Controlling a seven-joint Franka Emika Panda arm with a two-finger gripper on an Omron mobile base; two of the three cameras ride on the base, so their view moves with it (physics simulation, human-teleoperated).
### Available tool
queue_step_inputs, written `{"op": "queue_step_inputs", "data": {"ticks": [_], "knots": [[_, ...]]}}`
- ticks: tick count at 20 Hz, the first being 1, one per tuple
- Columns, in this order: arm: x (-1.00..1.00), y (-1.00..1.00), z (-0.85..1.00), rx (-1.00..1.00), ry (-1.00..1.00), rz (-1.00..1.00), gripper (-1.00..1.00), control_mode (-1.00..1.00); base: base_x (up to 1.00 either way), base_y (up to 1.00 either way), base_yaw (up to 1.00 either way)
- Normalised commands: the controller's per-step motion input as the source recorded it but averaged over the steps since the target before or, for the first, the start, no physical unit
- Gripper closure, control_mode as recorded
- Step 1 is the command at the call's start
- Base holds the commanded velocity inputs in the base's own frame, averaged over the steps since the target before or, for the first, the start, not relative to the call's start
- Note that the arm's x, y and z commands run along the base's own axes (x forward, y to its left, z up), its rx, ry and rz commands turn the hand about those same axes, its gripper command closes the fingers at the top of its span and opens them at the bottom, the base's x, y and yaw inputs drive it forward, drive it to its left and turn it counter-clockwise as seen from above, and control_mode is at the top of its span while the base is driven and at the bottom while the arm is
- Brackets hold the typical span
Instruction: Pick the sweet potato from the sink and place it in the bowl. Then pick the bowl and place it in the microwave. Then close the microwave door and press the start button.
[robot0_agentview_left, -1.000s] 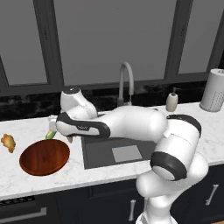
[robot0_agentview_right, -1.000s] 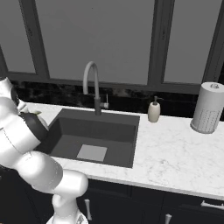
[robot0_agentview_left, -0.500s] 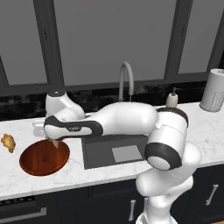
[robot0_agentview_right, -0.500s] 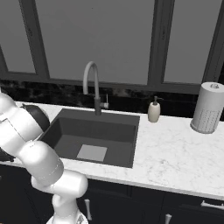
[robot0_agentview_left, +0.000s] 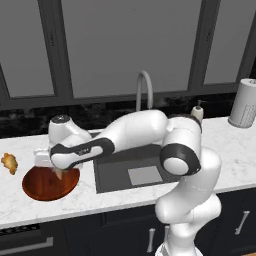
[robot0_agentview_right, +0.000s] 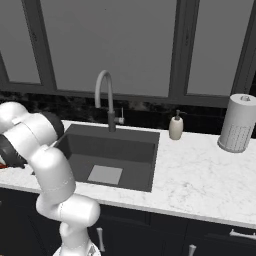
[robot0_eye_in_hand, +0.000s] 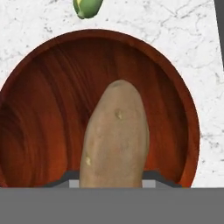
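I have the end effector (robot0_agentview_left: 59, 172) clamped on the sweet potato (robot0_eye_in_hand: 114, 142), hanging over the bowl (robot0_eye_in_hand: 43, 109) on the worktop (robot0_agentview_left: 100, 197). It looks firm, light and smooth; gripping its thick middle seems safest.

Sweet potato (robot0_eye_in_hand: 114, 140) over bowl (robot0_agentview_left: 37, 186), left of sink (robot0_agentview_left: 112, 171).

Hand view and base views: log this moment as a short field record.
gripper: shut on the sweet potato, above the bowl
sweet potato: held, hanging over the bowl's inside
bowl: on the counter left of the sink
sink: no sweet potato in it
counter extras: green stalk beyond the bowl, golden-brown lump at far left
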Motion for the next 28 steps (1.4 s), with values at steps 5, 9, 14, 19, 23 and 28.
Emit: {"op": "queue_step_inputs", "data": {"ticks": [5,9,14,19,23,28], "knots": [[0.08,0.21,-0.29,-0.01,0.07,0.0,1.0,-1.0,0.0,0.0,0.0],[0.01,0.34,-0.13,-0.11,0.07,0.0,1.0,-1.0,0.0,0.0,0.0],[0.02,0.21,-0.01,-0.08,0.11,0.0,1.0,-1.0,0.0,0.0,0.0],[0.04,0.01,-0.24,-0.02,0.08,0.0,1.0,-1.0,0.0,0.0,0.0],[0.06,0.0,-0.36,-0.02,0.05,0.0,1.0,-1.0,0.0,0.0,0.0],[0.0,0.0,-0.4,0.0,0.02,0.0,1.0,-1.0,0.0,0.0,0.0]]}}
